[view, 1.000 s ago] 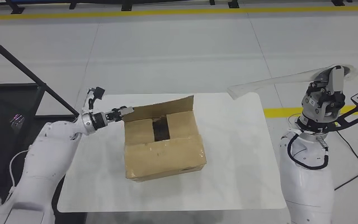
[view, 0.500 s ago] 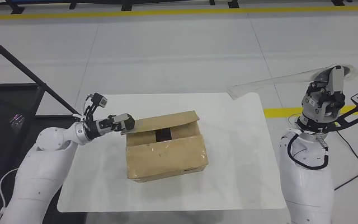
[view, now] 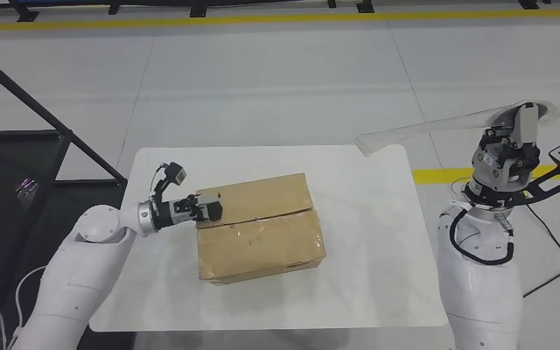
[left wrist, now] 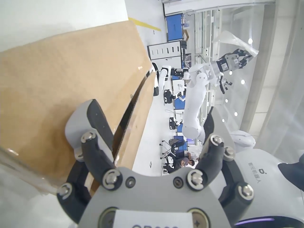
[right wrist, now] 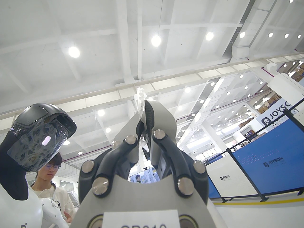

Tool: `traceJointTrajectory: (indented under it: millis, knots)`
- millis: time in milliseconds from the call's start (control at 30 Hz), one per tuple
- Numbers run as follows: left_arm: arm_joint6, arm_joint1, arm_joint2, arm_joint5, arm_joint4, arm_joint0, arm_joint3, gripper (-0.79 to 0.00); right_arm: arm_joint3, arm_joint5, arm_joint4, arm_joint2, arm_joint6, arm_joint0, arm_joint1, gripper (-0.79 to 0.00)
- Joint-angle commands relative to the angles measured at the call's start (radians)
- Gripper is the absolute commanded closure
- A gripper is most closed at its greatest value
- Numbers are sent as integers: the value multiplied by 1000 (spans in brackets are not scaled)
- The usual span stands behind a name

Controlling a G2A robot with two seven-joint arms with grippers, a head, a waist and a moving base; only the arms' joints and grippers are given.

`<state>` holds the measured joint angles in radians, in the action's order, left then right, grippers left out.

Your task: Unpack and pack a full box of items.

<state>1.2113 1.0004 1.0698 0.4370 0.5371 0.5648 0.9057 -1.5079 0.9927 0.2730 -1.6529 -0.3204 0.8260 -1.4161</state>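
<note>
Lifting off carelessly could let the far flap spring up: your left gripper, jaws wide, rests on the left edge of the box, mid bench; your right gripper, raised at right, pinches a clear plastic sheet.

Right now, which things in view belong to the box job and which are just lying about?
Job: cardboard box, flaps down; left gripper, open at its flap; right gripper, raised, shut on clear plastic film.
Lying about: black frame beside the table; yellow floor line.
</note>
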Motion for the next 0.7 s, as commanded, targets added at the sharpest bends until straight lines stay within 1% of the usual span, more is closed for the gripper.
traceJointTrajectory:
  millis: [0, 133, 233, 367, 433, 533, 600, 667]
  knots:
    - [-15, 3, -5, -4, -5, -2, -10, -785, 0, 0, 0, 0, 0, 0, 0, 0]
    - [-37, 11, -6, -5, 20, 1, -17, -785, 0, 0, 0, 0, 0, 0, 0, 0]
    - [-28, 13, 24, -23, 126, 10, -12, -785, 0, 0, 0, 0, 0, 0, 0, 0]
    - [77, 9, 55, -80, 230, 31, 16, -785, 0, 0, 0, 0, 0, 0, 0, 0]
    - [91, 6, 64, -88, 226, 39, 26, -785, 0, 0, 0, 0, 0, 0, 0, 0]
    - [118, 6, 59, -129, 228, 53, 47, -785, 0, 0, 0, 0, 0, 0, 0, 0]
    - [100, 6, 49, -118, 182, 61, 53, -785, 0, 0, 0, 0, 0, 0, 0, 0]
    - [80, 10, 39, -128, 172, 69, 51, -785, 0, 0, 0, 0, 0, 0, 0, 0]
